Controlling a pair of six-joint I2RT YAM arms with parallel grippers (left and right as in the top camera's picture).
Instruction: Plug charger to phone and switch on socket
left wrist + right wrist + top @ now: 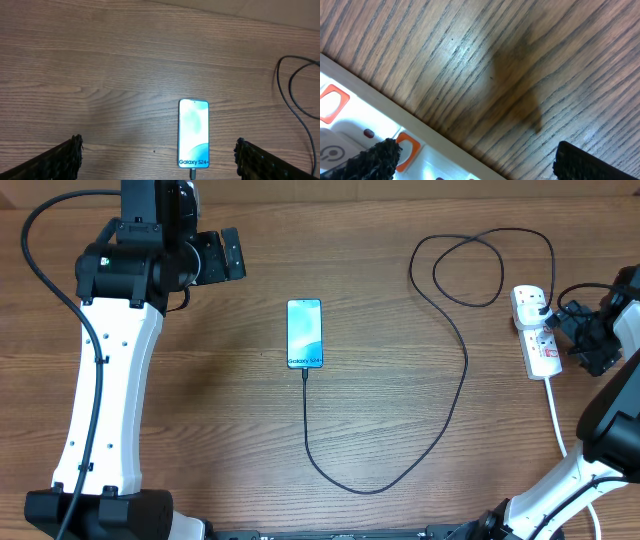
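Observation:
The phone (305, 333) lies in the middle of the table with its blue-teal "Galaxy S24" screen lit; it also shows in the left wrist view (193, 133). The charger's thin black cable (440, 430) has its tip in the phone's bottom edge (192, 174), and loops round to a white plug (540, 305) seated in the white socket strip (536, 330). My right gripper (592, 340) is open, low at the strip's right side; one fingertip sits by an orange-red switch (407, 149) on the socket strip (350, 120). My left gripper (232, 255) is open and empty, up and left of the phone.
The strip's thick white cord (556, 420) runs down toward the right arm's base. The cable makes a loose double loop (480, 265) at the back right. The wooden table top (100, 75) fills the left wrist view around the phone.

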